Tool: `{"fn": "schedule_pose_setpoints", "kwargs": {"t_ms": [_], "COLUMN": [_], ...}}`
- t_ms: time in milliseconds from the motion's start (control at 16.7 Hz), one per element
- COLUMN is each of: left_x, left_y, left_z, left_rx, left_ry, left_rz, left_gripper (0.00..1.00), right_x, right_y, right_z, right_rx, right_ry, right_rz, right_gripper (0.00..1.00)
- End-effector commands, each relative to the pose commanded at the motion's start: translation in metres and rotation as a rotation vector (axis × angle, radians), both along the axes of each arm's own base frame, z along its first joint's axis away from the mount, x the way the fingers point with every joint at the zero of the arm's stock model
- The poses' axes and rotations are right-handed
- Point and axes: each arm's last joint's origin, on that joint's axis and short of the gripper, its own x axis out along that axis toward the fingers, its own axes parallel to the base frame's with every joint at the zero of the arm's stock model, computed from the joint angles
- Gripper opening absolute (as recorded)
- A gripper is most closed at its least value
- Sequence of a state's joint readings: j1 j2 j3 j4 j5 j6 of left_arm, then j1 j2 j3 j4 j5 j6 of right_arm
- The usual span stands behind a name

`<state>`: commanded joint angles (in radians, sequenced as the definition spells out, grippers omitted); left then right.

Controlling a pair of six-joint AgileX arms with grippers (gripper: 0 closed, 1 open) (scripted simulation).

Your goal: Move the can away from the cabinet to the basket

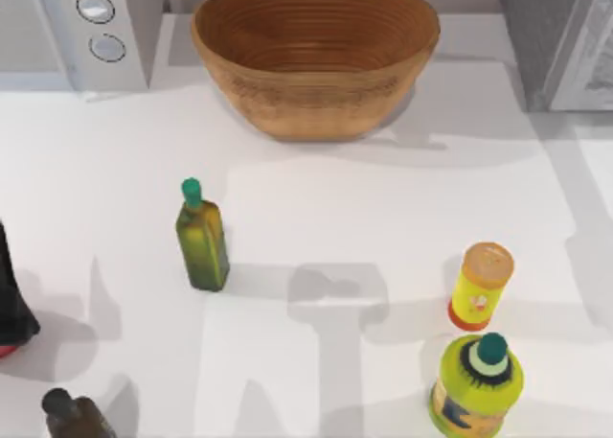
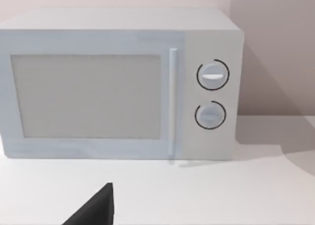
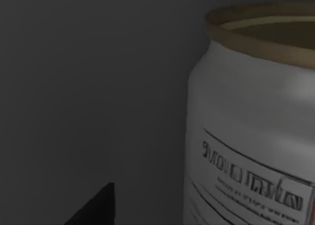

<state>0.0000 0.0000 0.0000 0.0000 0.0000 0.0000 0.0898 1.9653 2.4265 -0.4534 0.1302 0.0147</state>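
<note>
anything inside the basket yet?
No. The top view looks into the basket: only bare ribbed wicker down to its floor. A strip just inside the near rim is hidden. The can stands close before the right wrist camera, against a dark surface.

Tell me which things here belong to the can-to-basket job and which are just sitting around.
For the job:
can, close before the right wrist camera
basket, at the table's far edge
cabinet, far right corner

Just sitting around:
microwave
green bottle
yellow canister
yellow-green bottle
dark bottle
</note>
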Motion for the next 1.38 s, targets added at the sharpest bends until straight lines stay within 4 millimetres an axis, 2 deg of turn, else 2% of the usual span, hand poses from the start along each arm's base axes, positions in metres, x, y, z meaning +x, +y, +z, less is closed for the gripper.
{"fn": "schedule_pose_setpoints", "kwargs": {"t_ms": [720, 1380], "left_x": [0.0000, 0.0000], "left_y": [0.0000, 0.0000], "left_z": [0.0000, 0.0000], "left_rx": [0.000, 0.000], "left_ry": [0.000, 0.000], "left_rz": [0.000, 0.000], "left_gripper": [1.00, 1.00], "right_x": [0.0000, -0.0052], "right_y": [0.0000, 0.0013], "right_z": [0.0000, 0.0028], "right_rx": [0.000, 0.001], "right_ry": [0.000, 0.001], "right_rz": [0.000, 0.001], "right_gripper": [0.02, 0.00]}}
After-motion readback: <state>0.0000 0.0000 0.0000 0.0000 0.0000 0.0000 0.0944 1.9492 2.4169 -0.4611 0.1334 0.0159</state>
